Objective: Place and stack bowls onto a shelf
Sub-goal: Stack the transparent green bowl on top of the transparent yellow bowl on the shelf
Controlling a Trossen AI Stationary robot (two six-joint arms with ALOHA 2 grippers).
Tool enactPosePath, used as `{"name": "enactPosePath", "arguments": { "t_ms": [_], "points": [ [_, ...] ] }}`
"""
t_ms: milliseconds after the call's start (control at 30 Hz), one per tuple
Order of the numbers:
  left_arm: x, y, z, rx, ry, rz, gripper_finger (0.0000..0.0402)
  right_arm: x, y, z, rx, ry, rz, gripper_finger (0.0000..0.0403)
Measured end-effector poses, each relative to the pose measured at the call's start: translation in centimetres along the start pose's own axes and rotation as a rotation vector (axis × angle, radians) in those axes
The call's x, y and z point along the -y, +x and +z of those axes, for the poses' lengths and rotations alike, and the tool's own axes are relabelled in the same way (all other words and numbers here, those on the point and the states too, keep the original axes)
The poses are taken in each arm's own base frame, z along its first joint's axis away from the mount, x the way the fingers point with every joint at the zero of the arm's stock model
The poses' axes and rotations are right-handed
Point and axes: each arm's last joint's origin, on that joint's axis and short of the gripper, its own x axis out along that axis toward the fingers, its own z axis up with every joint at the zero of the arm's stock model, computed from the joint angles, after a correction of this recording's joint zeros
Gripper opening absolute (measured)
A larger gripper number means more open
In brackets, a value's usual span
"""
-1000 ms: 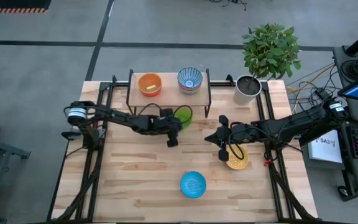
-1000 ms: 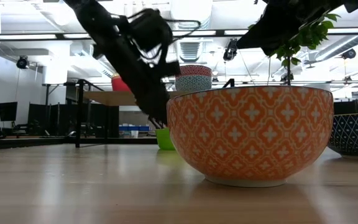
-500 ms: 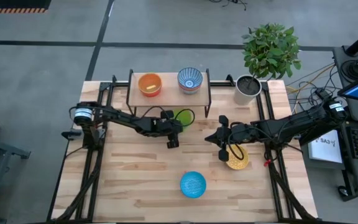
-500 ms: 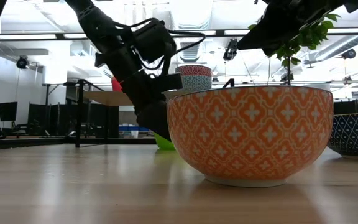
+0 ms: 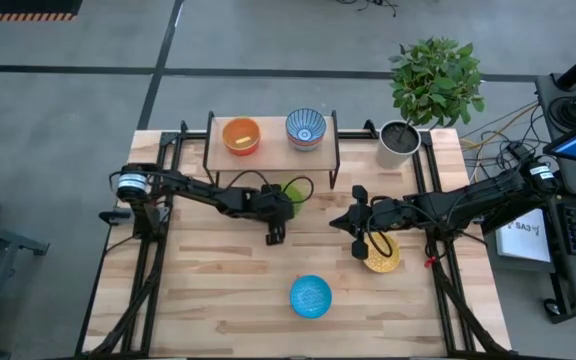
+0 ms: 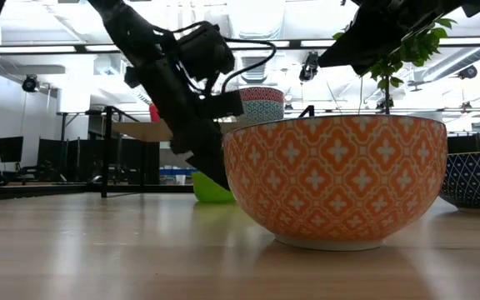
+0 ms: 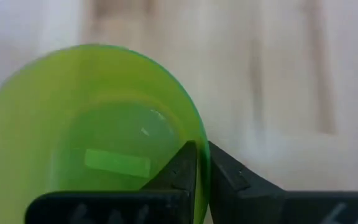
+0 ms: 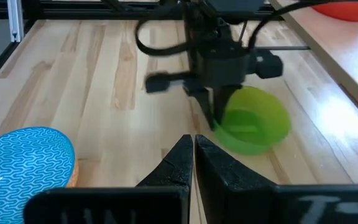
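- Left of centre in the high view, we see the left gripper [image 5: 277, 222] pinching the rim of the green bowl [image 5: 293, 187], which is just in front of the shelf [image 5: 271, 150].
- The shelf, in the upper middle, carries bowls: the orange bowl [image 5: 240, 134], and the blue-white patterned bowl [image 5: 306, 128] stacked on another bowl.
- Right of centre, the right gripper [image 5: 353, 221] hangs with its fingers pressed together beside the gold bowl [image 5: 382, 254].
- The light blue bowl [image 5: 310, 296] sits on the surface [image 5: 218, 290] at lower centre.
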Motion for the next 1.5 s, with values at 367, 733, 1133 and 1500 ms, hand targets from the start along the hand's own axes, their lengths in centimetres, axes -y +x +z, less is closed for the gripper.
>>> {"name": "enactPosePath", "arguments": {
  "t_ms": [367, 733, 1133, 1500],
  "points": [
    [1.7, -9.0, 1.3, 0.046, 0.055, -0.202, 0.0, 0.0, 0.0, -0.1, -0.006, -0.002, 0.0, 0.0009],
    [-1.8, -23.8, 4.8, 0.137, 0.118, 0.031, 0.0, 0.0, 0.0, -0.1, -0.008, -0.018, 0.0, 0.0009],
    [-10.1, -27.0, 4.7, 0.001, 0.007, 0.283, 0.0, 0.0, 0.0, -0.1, -0.007, -0.026, 0.0, 0.0009],
    [-14.8, -24.4, 3.7, -0.076, -0.116, 0.259, 0.0, 0.0, 0.0, -0.1, -0.006, -0.018, 0.0, 0.0009]
  ]
}}
